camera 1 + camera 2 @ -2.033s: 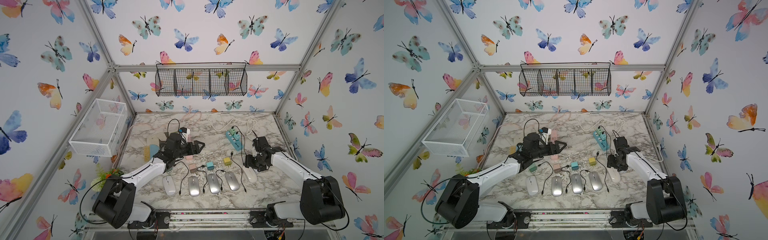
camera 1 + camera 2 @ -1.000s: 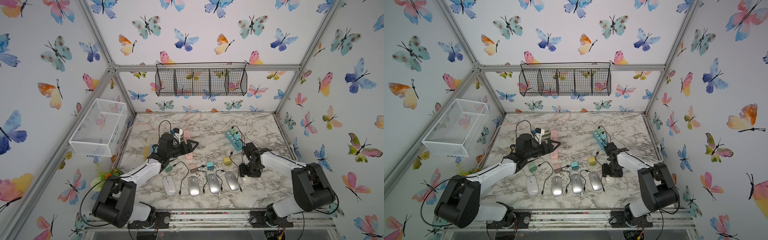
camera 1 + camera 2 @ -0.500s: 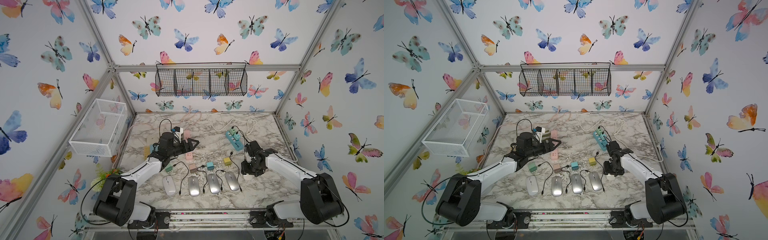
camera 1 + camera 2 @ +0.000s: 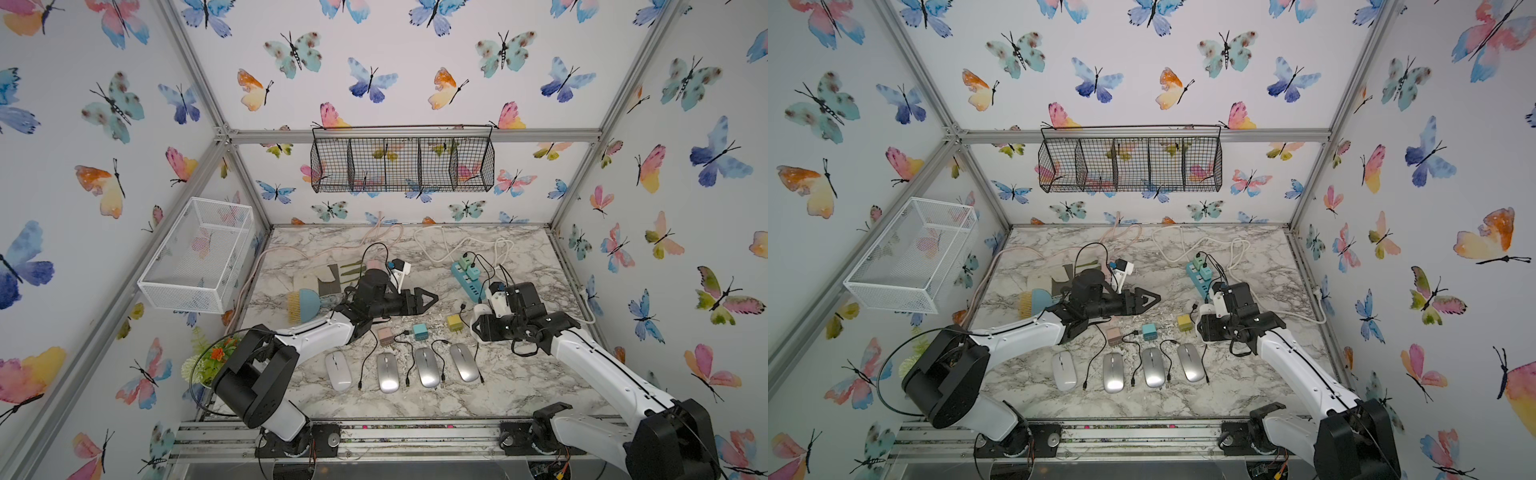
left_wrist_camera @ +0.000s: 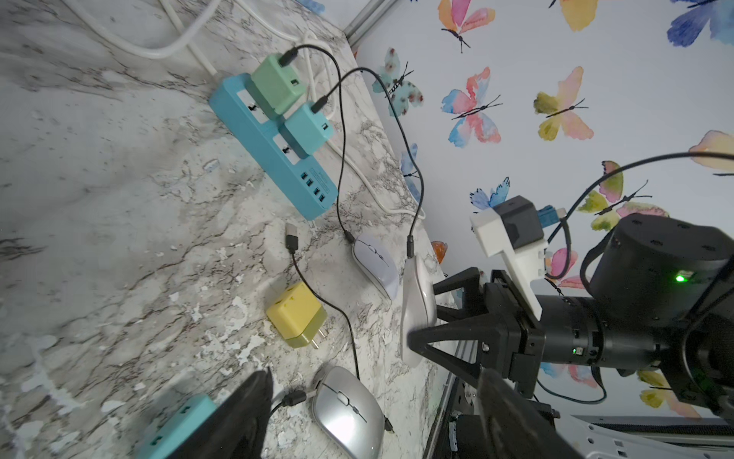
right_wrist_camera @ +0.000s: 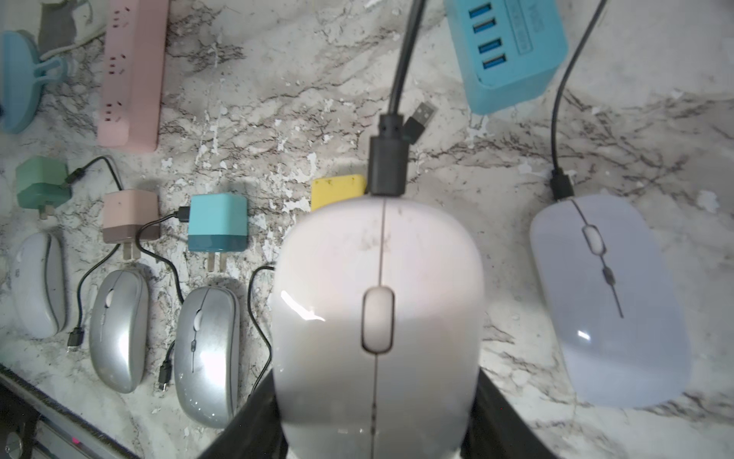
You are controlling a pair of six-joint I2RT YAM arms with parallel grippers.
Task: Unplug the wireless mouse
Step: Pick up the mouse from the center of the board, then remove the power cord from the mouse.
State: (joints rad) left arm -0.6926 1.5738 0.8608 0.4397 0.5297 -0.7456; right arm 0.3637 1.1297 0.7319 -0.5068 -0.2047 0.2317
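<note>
Right wrist view: a white wireless mouse (image 6: pixel 377 318) fills the middle of the picture. My right tool (image 6: pixel 376 383) pinches it by its two flanks near the rear, and I judge it is lifted off the marble bench (image 6: pixel 278 99). A black plug (image 6: pixel 388 167) sits in the mouse's front end. Its cable (image 6: pixel 401 59) leads off past the blue power strip (image 6: pixel 512 51).

In a top view, my left tool (image 4: pixel 430 298) hangs over the middle of the bench with its jaws wide and nothing between them, tips pointing right. The held mouse lies to the right of those tips, apart from them, with bare bench between.

The mouse's long axis runs near to far, rear end toward my right arm and plug end toward the far side. I judge the plug has to come out along that line — away from me, not sideways. The left arm is the only free one, and it sits roughly level with the plug, so it should travel right and close across the plug body.

A lilac mouse (image 6: pixel 607 298) with its own cable lies on the bench just right of the held one — not to be confused with it.
</note>
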